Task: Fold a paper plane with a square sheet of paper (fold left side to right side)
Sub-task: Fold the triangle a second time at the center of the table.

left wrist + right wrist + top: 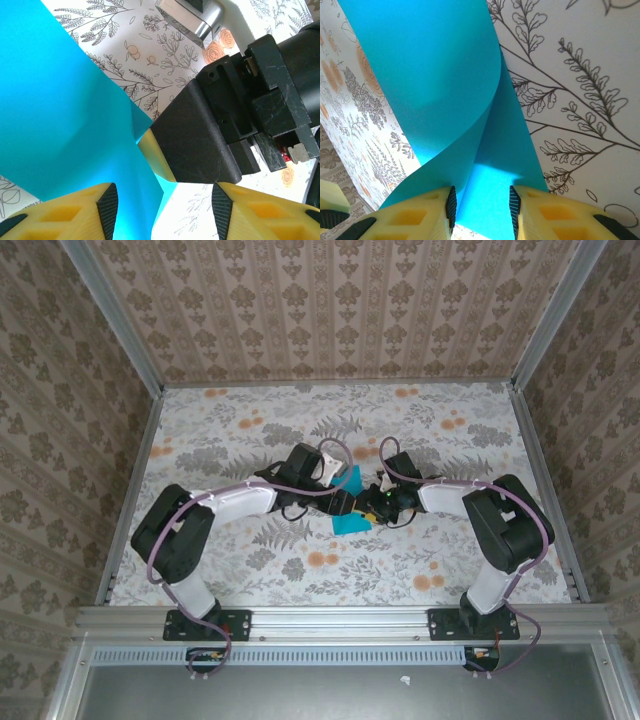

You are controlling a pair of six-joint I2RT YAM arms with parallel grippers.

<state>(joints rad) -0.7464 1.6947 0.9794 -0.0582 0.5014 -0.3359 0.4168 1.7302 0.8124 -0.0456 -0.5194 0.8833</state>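
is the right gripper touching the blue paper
Touching. The right wrist view shows the square sheet of paper curling down into the right gripper, resting against its fingers.

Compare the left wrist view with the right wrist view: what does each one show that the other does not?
Left wrist view: the black right tool at the edge of the square sheet of paper. Right wrist view: the sheet curled up into a loop. Both: the cyan sheet, the floral table, and yellow fingers at the bottom.
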